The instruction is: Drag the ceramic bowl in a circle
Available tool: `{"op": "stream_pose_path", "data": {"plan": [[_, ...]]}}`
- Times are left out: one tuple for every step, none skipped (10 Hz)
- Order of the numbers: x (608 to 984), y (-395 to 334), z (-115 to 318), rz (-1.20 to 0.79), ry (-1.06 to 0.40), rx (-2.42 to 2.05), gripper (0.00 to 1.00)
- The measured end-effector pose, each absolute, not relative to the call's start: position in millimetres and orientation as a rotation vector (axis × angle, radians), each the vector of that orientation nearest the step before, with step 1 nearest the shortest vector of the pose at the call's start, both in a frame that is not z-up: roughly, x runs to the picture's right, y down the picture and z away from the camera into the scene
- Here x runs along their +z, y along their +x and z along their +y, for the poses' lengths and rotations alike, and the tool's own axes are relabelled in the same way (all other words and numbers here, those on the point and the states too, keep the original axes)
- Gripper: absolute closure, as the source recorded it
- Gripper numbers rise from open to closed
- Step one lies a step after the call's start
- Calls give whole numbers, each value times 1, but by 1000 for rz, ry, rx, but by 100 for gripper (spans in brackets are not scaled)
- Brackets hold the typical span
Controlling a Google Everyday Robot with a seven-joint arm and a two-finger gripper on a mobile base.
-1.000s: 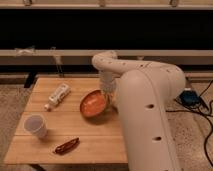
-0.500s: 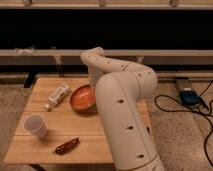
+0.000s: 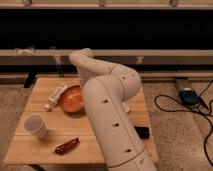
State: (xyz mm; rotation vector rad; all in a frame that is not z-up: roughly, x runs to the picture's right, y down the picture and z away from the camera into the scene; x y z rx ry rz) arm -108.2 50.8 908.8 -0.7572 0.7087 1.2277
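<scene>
The ceramic bowl (image 3: 70, 100) is round, shallow and glossy orange with a darker rim. It is tilted over the wooden table (image 3: 35, 150), back of centre, close to a white bottle. My white arm (image 3: 105, 100) reaches over the table from the right and covers the bowl's right edge. My gripper is hidden behind the arm's own links, somewhere at the bowl's right rim. I cannot see whether it touches the bowl.
A white bottle (image 3: 56, 94) lies just left of the bowl. A small white cup (image 3: 36, 125) stands front left. A reddish-brown packet (image 3: 66, 145) lies near the front edge. A black object (image 3: 141, 132) lies at the table's right edge. Cables and a blue device (image 3: 189, 96) lie on the floor.
The bowl has moved left over the table, toward the white bottle. My arm has swung left with it and now covers the bowl's right side.
</scene>
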Motion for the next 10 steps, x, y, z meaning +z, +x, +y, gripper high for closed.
{"op": "stream_pose_path", "data": {"plan": [[903, -117, 55, 703, -770, 1209, 100], [899, -118, 58, 704, -782, 1203, 100], [891, -116, 63, 714, -793, 1193, 100], [883, -113, 70, 726, -806, 1187, 100], [872, -110, 81, 741, -822, 1176, 100], [862, -99, 89, 756, -830, 1174, 100], [850, -92, 97, 770, -836, 1172, 100], [843, -89, 100, 775, -839, 1170, 100], [833, -80, 107, 785, -839, 1175, 100], [825, -70, 110, 796, -831, 1193, 100]]}}
